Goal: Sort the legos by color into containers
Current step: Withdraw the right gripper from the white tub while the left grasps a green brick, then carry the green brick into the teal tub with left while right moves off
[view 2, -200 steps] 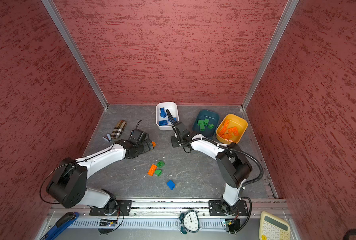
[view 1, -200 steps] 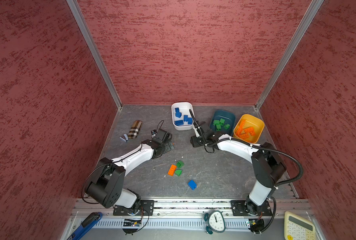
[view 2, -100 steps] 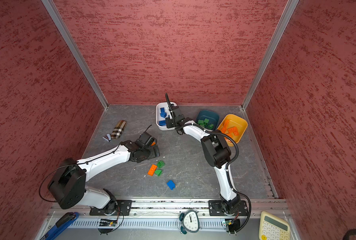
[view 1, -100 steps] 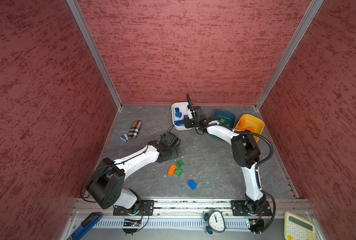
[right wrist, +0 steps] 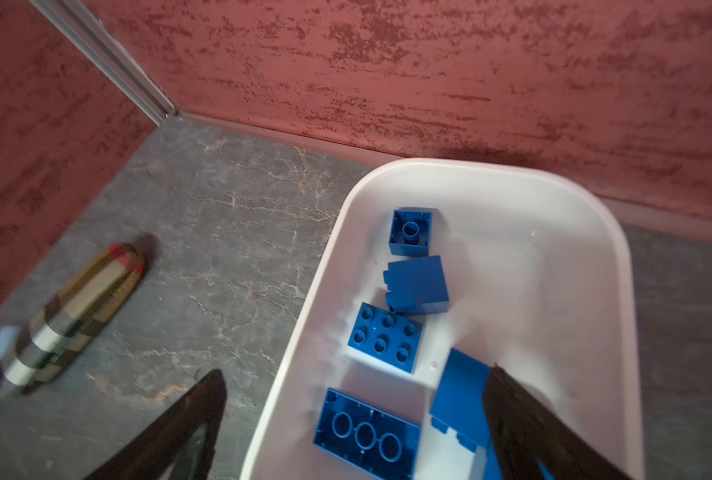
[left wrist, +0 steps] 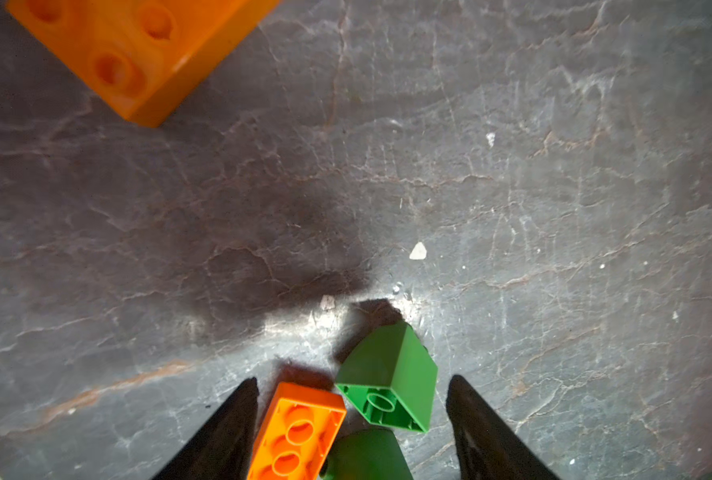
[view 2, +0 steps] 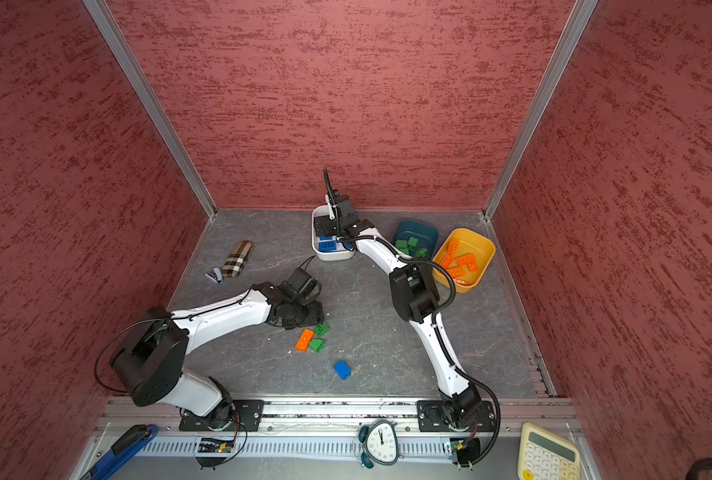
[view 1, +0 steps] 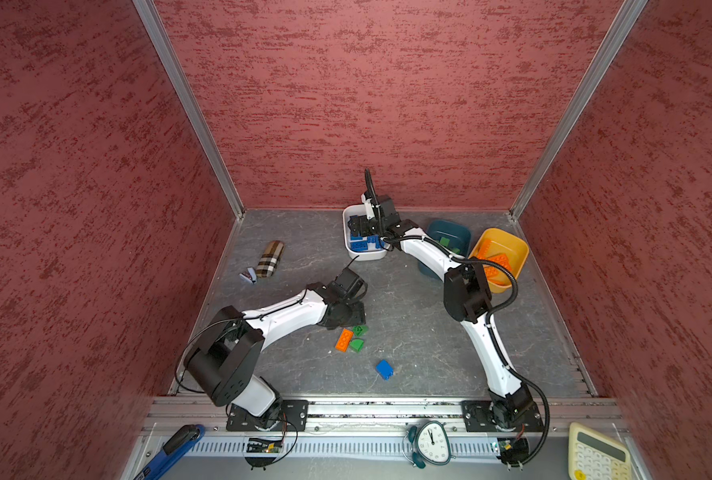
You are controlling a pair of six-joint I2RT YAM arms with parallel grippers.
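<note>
**Booth:** Where are you right now?

**Me:** My left gripper is down at the table, lower centre of both top views, with the jaws apart and nothing held. The trouble is what sits between them. An orange brick and a green sloped brick are touching each other, and a second green brick lies just beside them.

**Booth:** So one squeeze takes two colours?

**Me:** That's my worry. If I pinch here, I likely trap orange and green together, or the slope skids off a pad and a brick pops loose. Either way something may land in the wrong bowl.

**Booth:** And the other arm?

**Me:** My right gripper hangs spread wide and empty over the white bowl, upper centre of the top views, where the blue bricks lie. I'm straddling its rim, so if I drop lower I could clip it and shove the bowl.

**Booth:** What's left on the table?

**Me:** One blue brick sits alone, lower in the frame. The teal bowl has the greens and the yellow bowl has the oranges.
</note>
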